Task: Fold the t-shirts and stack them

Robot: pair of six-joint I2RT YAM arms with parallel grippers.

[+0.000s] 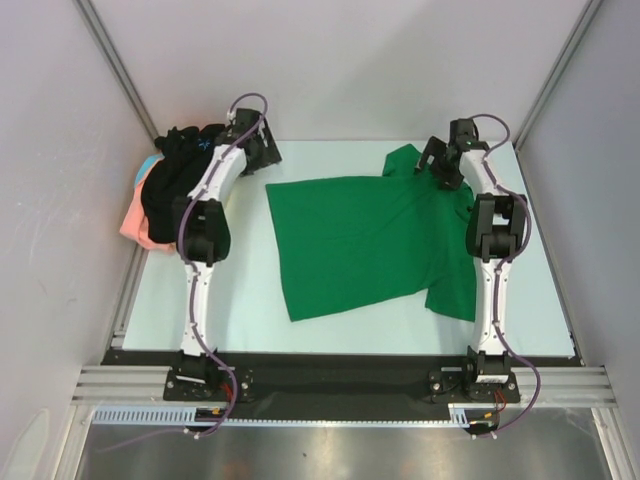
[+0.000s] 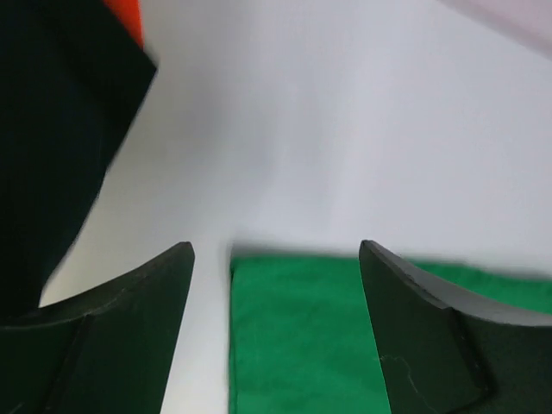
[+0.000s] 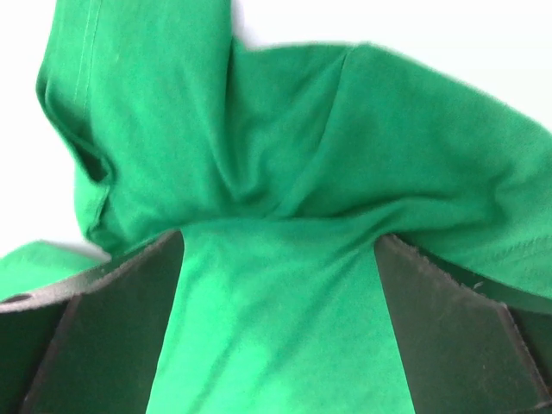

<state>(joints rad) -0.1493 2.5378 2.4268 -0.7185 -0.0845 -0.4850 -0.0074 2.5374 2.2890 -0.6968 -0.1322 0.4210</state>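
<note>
A bright green t-shirt point(image 1: 360, 240) lies spread flat in the middle of the table, with one sleeve bunched at its far right. My left gripper point(image 1: 262, 150) hovers at the shirt's far left corner. In the left wrist view the left gripper point(image 2: 276, 259) is open, with the green corner point(image 2: 302, 336) below the gap and nothing pinched. My right gripper point(image 1: 440, 165) is over the shirt's far right shoulder. In the right wrist view the right gripper point(image 3: 280, 246) is open wide, and wrinkled green cloth point(image 3: 276, 319) fills the space between its fingers point(image 3: 103, 328).
A heap of other t-shirts sits at the far left of the table: a black one point(image 1: 180, 170) on top, orange-pink cloth point(image 1: 140, 222) beneath, and a bit of light blue point(image 1: 150, 165). The black shirt point(image 2: 52, 129) also shows left of my left gripper. Grey walls close in the table.
</note>
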